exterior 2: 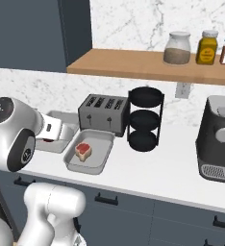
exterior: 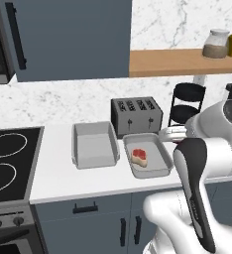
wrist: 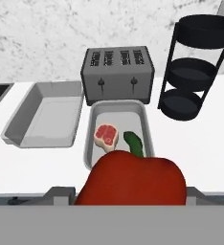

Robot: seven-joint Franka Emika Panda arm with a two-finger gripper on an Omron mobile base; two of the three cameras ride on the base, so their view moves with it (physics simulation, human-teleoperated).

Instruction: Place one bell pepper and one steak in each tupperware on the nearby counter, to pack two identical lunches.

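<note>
Two cameras sit behind the robot, one to its left and one to its right, both looking forward and down over the white worktop point(exterior: 63, 183). Both take in the toaster point(exterior: 137, 115), the two grey trays and the black tiered rack point(exterior 2: 144, 117). A third camera on the hand looks along it from close above the worktop edge, facing the toaster point(wrist: 117, 74) and back wall.

Steak point(exterior: 139, 156) in the right tupperware point(exterior: 157, 166), left tupperware point(exterior: 81, 149) bare, both before the toaster point(exterior: 136, 115).
</note>
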